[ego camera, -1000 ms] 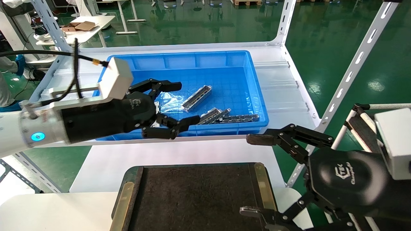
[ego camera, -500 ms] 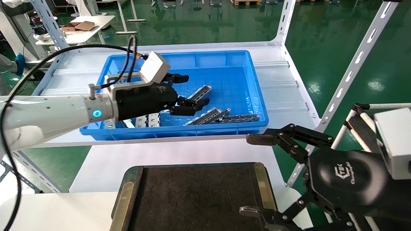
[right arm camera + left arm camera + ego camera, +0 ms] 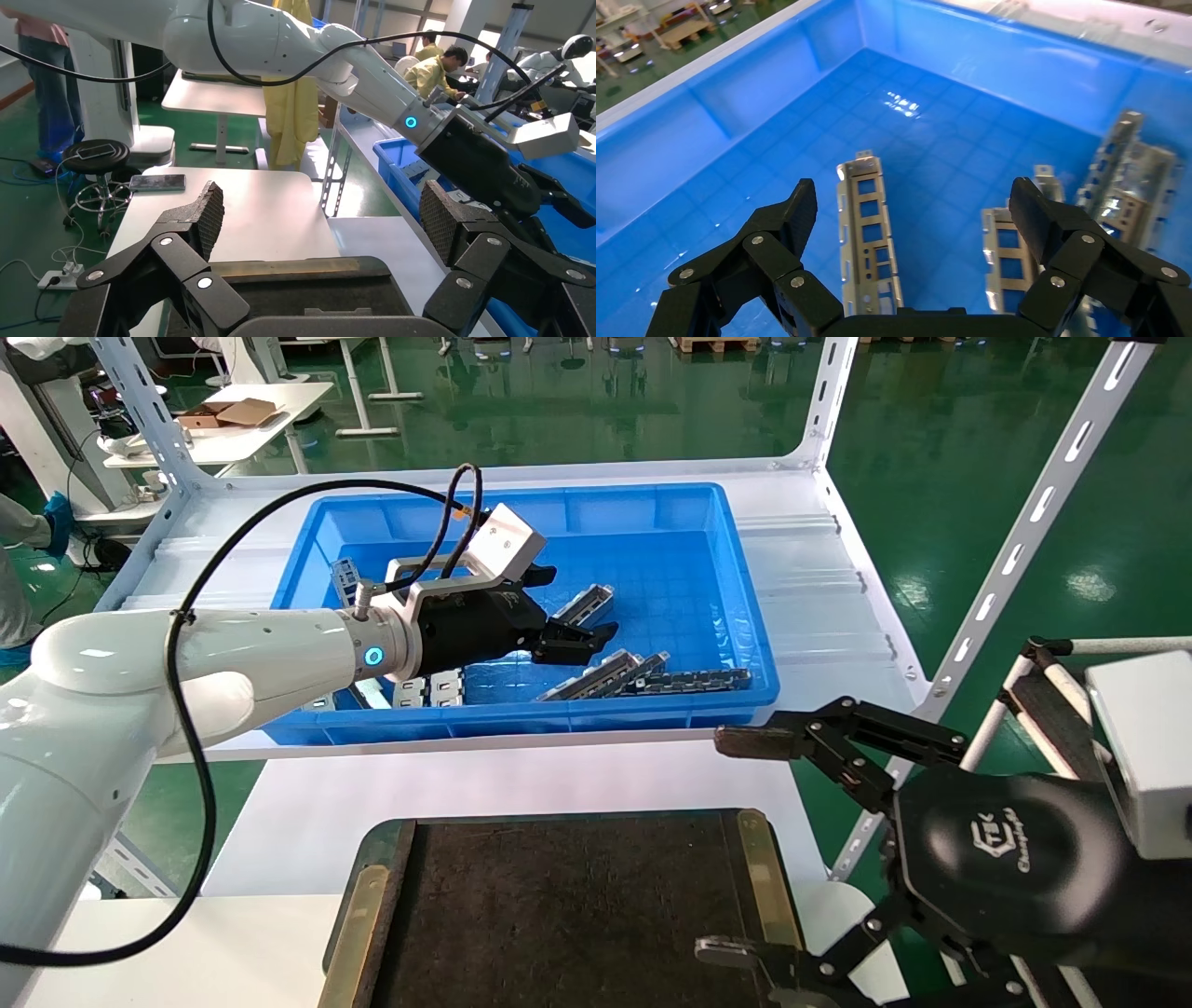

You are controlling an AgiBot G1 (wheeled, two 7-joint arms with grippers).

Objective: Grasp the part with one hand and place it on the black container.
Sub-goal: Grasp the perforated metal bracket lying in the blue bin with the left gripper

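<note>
The part (image 3: 597, 595), a long silver-grey channel with rectangular cutouts, lies on the floor of the blue bin (image 3: 740, 617). My left gripper (image 3: 575, 605) is open inside the bin, just above this part. In the left wrist view the part (image 3: 866, 225) lies lengthwise between the open fingers of my left gripper (image 3: 912, 200), nearer one finger, untouched. The black container (image 3: 559, 915) is the flat dark tray at the front, with brass strips on its sides. My right gripper (image 3: 726, 845) is open and empty at the tray's right edge. The right wrist view shows it (image 3: 323, 207) over the tray (image 3: 309, 295).
More channels (image 3: 605, 674) and a dark chain-like strip (image 3: 694, 680) lie by the bin's front wall. Short grey blocks (image 3: 438, 686) lie under my left wrist. A second channel (image 3: 1007, 260) lies by the other finger. White shelf posts (image 3: 1015, 542) stand at the right.
My left arm has moved right and down into the bin, and its open gripper now sits over the channel. The right arm has not moved.
</note>
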